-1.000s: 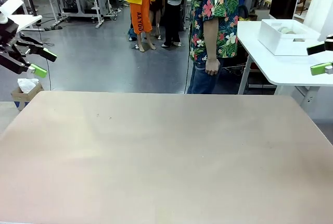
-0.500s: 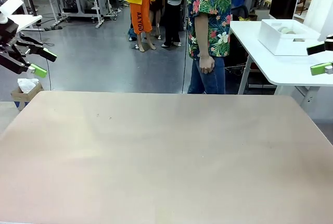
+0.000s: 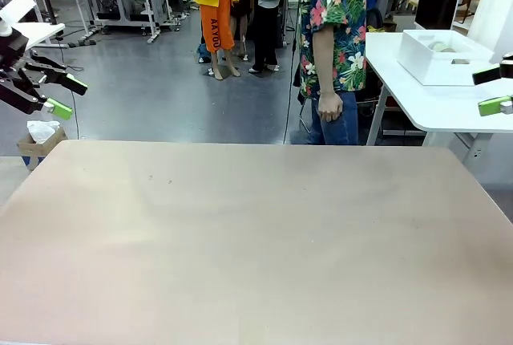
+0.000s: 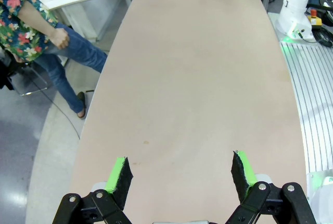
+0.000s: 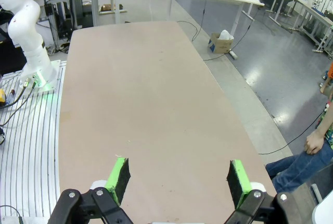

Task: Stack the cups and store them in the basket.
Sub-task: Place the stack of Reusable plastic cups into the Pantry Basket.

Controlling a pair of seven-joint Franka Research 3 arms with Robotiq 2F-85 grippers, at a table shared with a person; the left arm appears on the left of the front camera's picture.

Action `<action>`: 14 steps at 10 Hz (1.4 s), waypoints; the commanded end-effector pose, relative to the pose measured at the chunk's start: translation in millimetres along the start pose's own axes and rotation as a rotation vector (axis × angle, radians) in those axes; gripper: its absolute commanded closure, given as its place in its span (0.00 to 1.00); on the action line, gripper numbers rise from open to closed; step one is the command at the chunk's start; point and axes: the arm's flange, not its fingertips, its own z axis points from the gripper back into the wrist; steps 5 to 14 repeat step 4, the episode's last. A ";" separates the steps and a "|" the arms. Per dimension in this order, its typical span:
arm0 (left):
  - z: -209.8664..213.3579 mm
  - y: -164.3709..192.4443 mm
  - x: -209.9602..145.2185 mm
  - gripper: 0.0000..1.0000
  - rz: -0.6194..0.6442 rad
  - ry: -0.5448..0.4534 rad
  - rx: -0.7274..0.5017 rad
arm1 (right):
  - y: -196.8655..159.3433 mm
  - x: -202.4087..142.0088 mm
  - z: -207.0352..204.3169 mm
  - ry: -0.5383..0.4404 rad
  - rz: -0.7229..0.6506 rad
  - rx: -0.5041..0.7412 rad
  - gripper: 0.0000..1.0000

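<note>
Front view: you see a wide, matte beige table (image 3: 256, 233) with rounded far corners
Left gripper (image 3: 64, 96): held above the table's far left corner, jaws spread apart, nothing between the green pads; in the left wrist view (image 4: 179, 174) you see its black fingers well apart over bare tabletop
Right gripper (image 3: 490, 91): cut off by the right edge of the picture, fingers apart and empty; the right wrist view (image 5: 177, 177) confirms the wide gap
Basket (image 3: 442, 56): white, smooth-sided bin on a white side table (image 3: 433, 100) at far right, off the work table
Cups: you can make out only pale rounded shapes inside the basket, too small to identify
Person (image 3: 333, 40): stands at the far side in a floral shirt, head out of frame, one hand (image 3: 329, 105) hanging down
</note>
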 end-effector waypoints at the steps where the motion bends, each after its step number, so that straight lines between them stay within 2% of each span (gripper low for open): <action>1: 0.5 -1.1 0.2 0.00 0.002 0.006 -0.005 | -1.5 3.4 0.4 -0.026 0.008 -0.004 0.00; 14: 0.5 -1.1 0.2 0.00 0.002 0.006 -0.005 | -1.5 3.4 0.4 -0.026 0.008 -0.004 0.00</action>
